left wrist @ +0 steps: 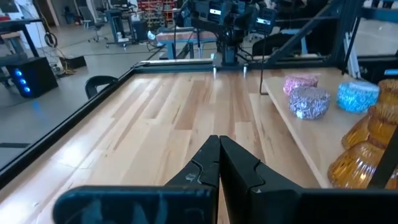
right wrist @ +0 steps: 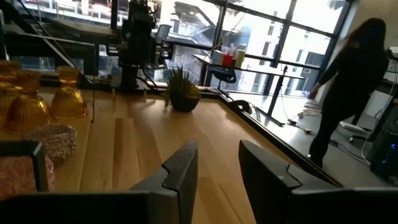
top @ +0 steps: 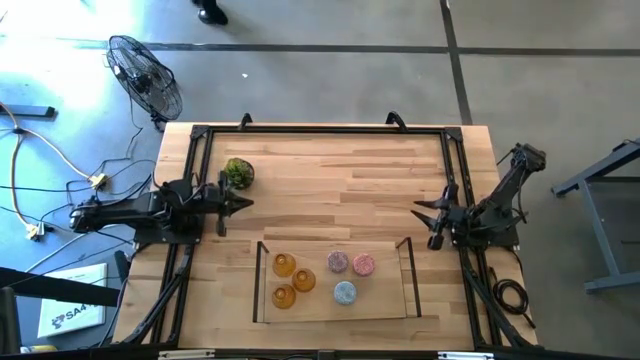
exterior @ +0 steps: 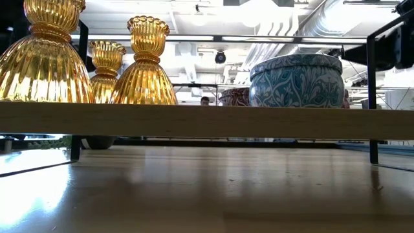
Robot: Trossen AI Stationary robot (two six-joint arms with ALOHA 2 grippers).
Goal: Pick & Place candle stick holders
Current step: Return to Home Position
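A: What stands on the raised wooden shelf [top: 385,300]?
B: Three ribbed amber holders [top: 284,265] cluster toward the left arm. Beside them are the squat, patterned purple holder [top: 337,262], pink holder [top: 363,265] and pale blue holder [top: 344,292].
A: Room?
B: Open table [top: 340,190] planks between the arms, and a plant ball [top: 238,172] near the left one.
A: Claws?
B: The left gripper [top: 238,203] is pinched together and empty. The right gripper [top: 425,210] is parted and empty.

Reads as robotics lab in open industrial hall. Has bare concrete floor [top: 330,70] with loose cables [top: 62,160] and floor fan [top: 145,78]. Shows exposed ceiling ducts [exterior: 304,26], tall windows [right wrist: 298,31], equipment racks [left wrist: 124,15] beyond framed wooden table [top: 340,180], blue-lit computer case [left wrist: 25,78], person [right wrist: 348,93] standing beyond table.
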